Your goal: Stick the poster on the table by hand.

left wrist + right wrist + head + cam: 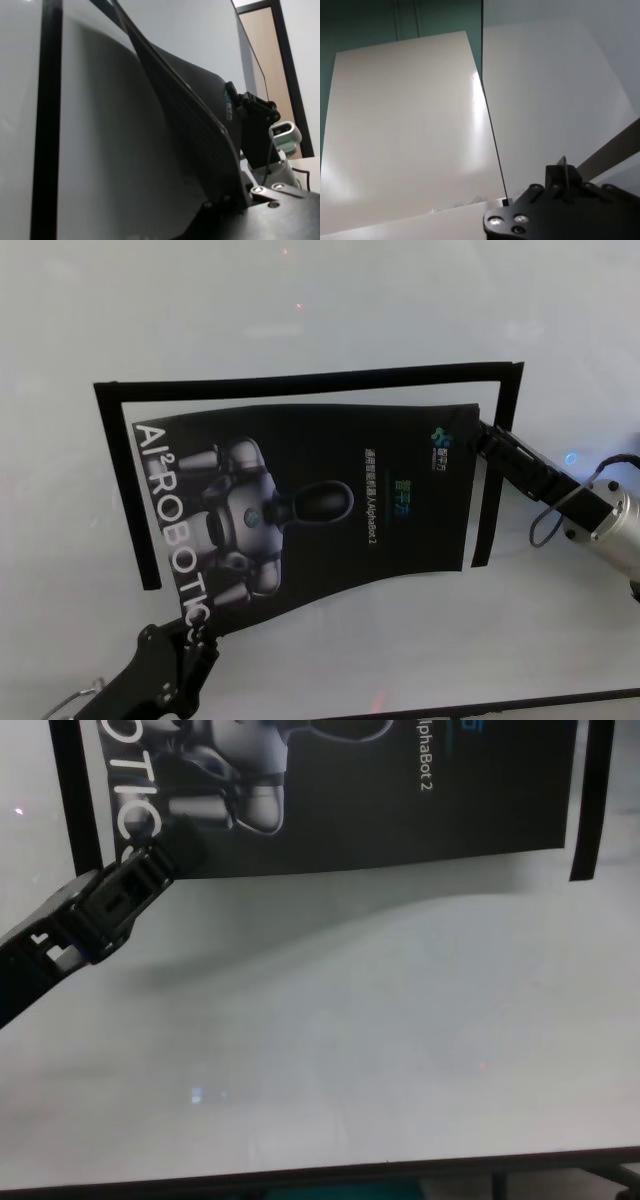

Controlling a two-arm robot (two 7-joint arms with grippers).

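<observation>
Both black blocky grippers, left (190,632) and right (484,436), clamp opposite corners of the thin, floppy, glossy black poster (330,510), which likely sags unless held taut above the white matte table (320,320).

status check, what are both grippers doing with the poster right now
Left gripper shut on large black glossy poster at its near-left corner; right gripper shut on far-right corner. Poster held above white table, inside black strip outline. Nothing blocking.

The poster (300,510) carries big white lettering along its left edge reading "AI² ROBOTICS", running sideways. Near its middle a thin line of small print ends in "AlphaBot 2", clearest in the chest view. A small teal logo sits near its right end; the characters beside it are too small to read.
</observation>
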